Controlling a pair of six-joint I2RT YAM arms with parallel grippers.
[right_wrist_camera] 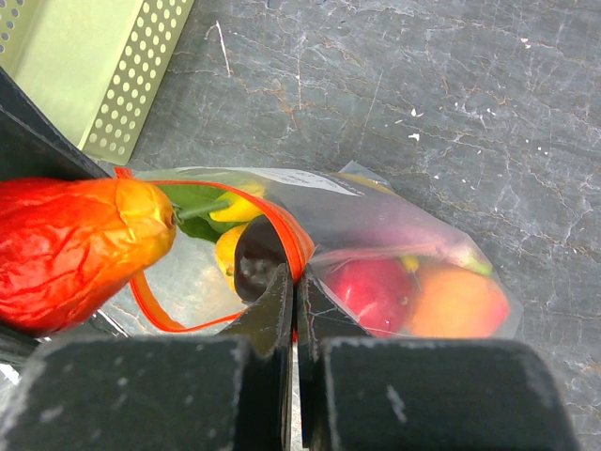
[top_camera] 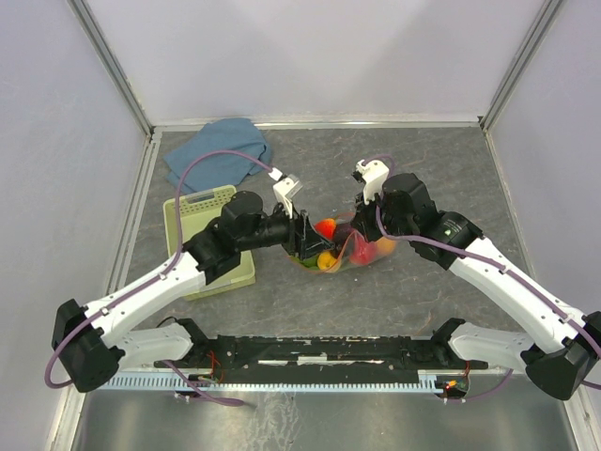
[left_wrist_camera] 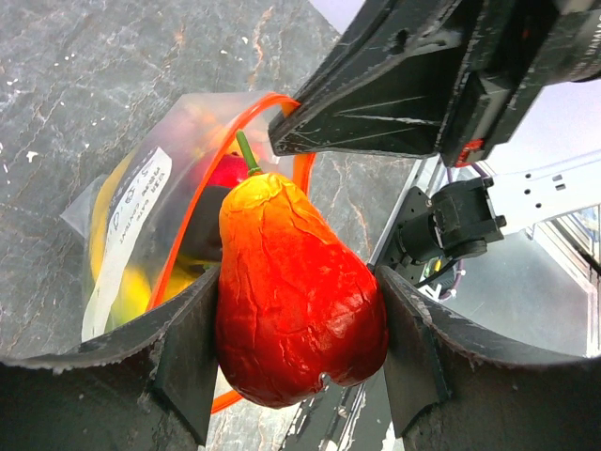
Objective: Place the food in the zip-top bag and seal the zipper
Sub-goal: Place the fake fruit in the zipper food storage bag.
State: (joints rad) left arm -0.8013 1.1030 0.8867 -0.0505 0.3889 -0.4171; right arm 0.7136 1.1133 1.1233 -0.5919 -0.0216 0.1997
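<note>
The clear zip-top bag lies mid-table with its mouth open toward the left. Its red-orange zipper curves around the opening. My right gripper is shut on the zipper rim and holds the mouth up. My left gripper is shut on a red-orange pear-shaped toy fruit, stem pointing at the bag's mouth. The fruit also shows in the right wrist view, just outside the opening. Inside the bag are a red fruit, an orange one, a yellow banana and a green leaf.
A pale green plastic basket stands left of the bag, partly under my left arm. A blue cloth lies at the back left. Grey walls close the table on three sides.
</note>
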